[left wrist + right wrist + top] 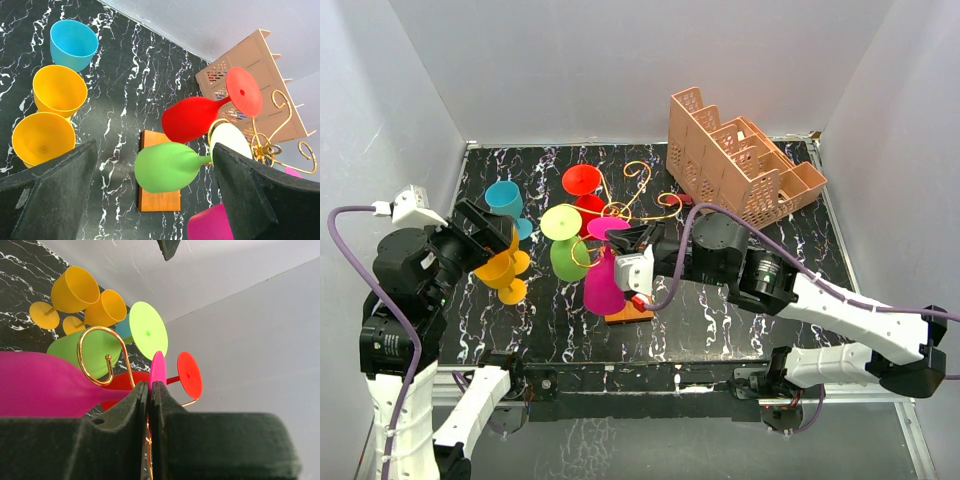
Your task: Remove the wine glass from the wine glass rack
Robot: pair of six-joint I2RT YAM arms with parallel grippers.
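Observation:
The gold wire wine glass rack (pixel 632 192) stands on an orange base (pixel 628 315) mid-table. A magenta wine glass (pixel 602 285), a green one (pixel 565 255) and a red one (pixel 588 208) hang on it upside down. My right gripper (pixel 632 240) is shut on the flat foot of the magenta glass. In the right wrist view the fingers (pixel 135 405) pinch the foot's edge (pixel 158 367), and a gold scroll arm (pixel 102 357) curls round the stem. My left gripper (pixel 490 235) is open and empty, left of the rack. In its view the green glass (pixel 167 167) hangs ahead between the fingers.
Two yellow glasses (pixel 505 270) and a cyan one (pixel 503 198) stand upright on the black marbled table at the left, close under my left gripper. A salmon-pink lattice crate (pixel 740 160) lies at the back right. White walls enclose the table.

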